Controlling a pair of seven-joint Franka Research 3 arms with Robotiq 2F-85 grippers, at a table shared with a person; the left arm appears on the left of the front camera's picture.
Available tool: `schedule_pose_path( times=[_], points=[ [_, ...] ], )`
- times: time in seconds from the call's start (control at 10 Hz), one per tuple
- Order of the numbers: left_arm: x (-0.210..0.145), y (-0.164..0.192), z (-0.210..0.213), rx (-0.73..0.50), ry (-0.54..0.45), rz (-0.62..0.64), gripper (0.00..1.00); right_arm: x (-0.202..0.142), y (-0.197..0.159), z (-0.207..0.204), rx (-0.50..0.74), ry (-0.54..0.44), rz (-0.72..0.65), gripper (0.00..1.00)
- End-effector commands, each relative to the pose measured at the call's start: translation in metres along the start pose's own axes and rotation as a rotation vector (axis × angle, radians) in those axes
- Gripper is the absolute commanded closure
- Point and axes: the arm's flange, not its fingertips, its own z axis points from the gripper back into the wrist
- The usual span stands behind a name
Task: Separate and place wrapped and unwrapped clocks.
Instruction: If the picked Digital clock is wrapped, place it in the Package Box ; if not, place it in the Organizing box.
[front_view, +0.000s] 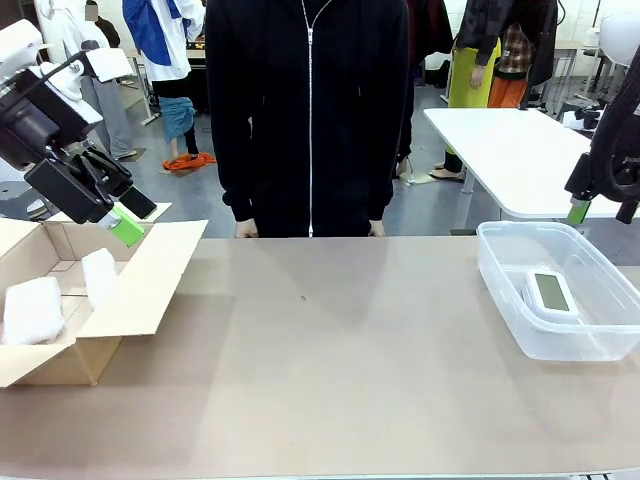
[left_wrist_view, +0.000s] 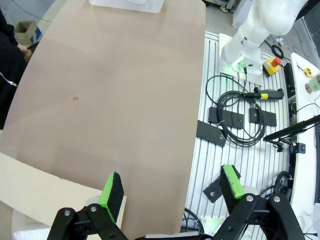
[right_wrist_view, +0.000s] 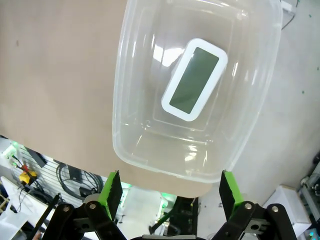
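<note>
Above the cardboard box (front_view: 150, 285) at my left, I see the left claw (front_view: 128, 222) hanging with its jaws spread wide and nothing between the green pads (left_wrist_view: 112, 189); it touches nothing. Over on my right, the right claw (right_wrist_view: 170, 192) hovers above the clear tub (right_wrist_view: 125, 100), jaws equally wide apart and empty.

The bare clock (right_wrist_view: 194, 79) lies flat on the tub floor, screen up. In the front view its long axis runs from the near edge of the surface (front_view: 330, 350) toward the person's side, slightly slanted.

Two wrapped clocks sit in the box: one bundle (front_view: 32, 310) lies toward the left, and the other bundle (front_view: 99, 276) stands more upright near the box's middle, just beside an inner flap. I cannot tell whether they touch.
</note>
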Motion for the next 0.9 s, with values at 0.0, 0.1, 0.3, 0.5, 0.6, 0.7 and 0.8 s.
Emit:
schedule_pose_path(
  times=[0.0,0.1,0.3,0.5,0.6,0.7,0.8],
  points=[
    [-0.0018,0.0001,0.0001,-0.012,-0.011,-0.022,0.00,-0.0012,-0.0018,0.0030,0.012,0.005,0.017,0.00],
    [-0.0018,0.0001,0.0001,-0.012,-0.011,-0.022,0.00,-0.0012,-0.0018,0.0030,0.012,0.005,0.017,0.00],
    [-0.0018,0.0001,0.0001,-0.012,-0.011,-0.022,0.00,-0.0012,-0.0018,0.0030,0.012,0.005,0.017,0.00],
    [-0.0018,0.0001,0.0001,-0.012,-0.011,-0.022,0.00,-0.0012,-0.0018,0.0030,0.012,0.005,0.017,0.00],
    [-0.0018,0.0001,0.0001,-0.012,-0.011,-0.022,0.00,-0.0012,-0.0018,0.0030,0.012,0.005,0.017,0.00],
    [-0.0018,0.0001,0.0001,-0.012,-0.011,-0.022,0.00,-0.0012,-0.0018,0.0030,0.012,0.005,0.017,0.00],
    [-0.0018,0.0001,0.0001,-0.012,-0.011,-0.022,0.00,-0.0012,-0.0018,0.0030,0.012,0.005,0.017,0.00]
  ],
)
